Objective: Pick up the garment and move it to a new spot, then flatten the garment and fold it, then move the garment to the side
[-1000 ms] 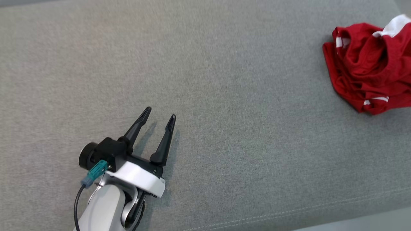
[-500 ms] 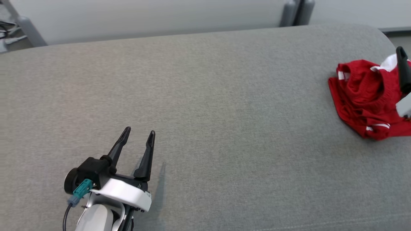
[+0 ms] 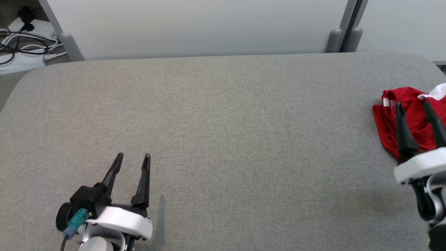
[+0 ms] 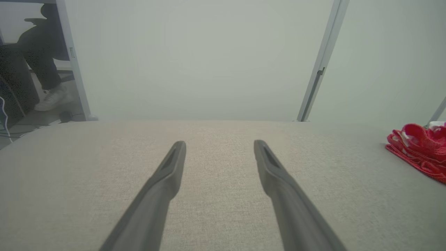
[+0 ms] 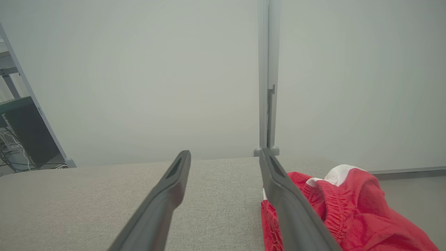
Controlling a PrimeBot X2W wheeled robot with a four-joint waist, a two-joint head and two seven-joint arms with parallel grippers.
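At the table (image 3: 223, 104) edge, the right gripper (image 3: 413, 103) is drawing back from the garment (image 3: 386, 118), jaws apart as on the left gripper (image 3: 133, 155).

The garment (image 3: 386, 127) is red cloth with white trim. It lies crumpled in a loose heap, neither flat nor folded, its surface thrown into deep creases. It rests at the right end of the grey cloth-covered surface (image 3: 223, 122), near that surface's rounded far right corner and well apart from its middle. A white patch (image 3: 439, 91) shows on the heap's far side, and a small white stripe (image 3: 386, 102) marks its far left edge. In the right wrist view a gathered, ribbed band (image 5: 329, 205) runs across the top.
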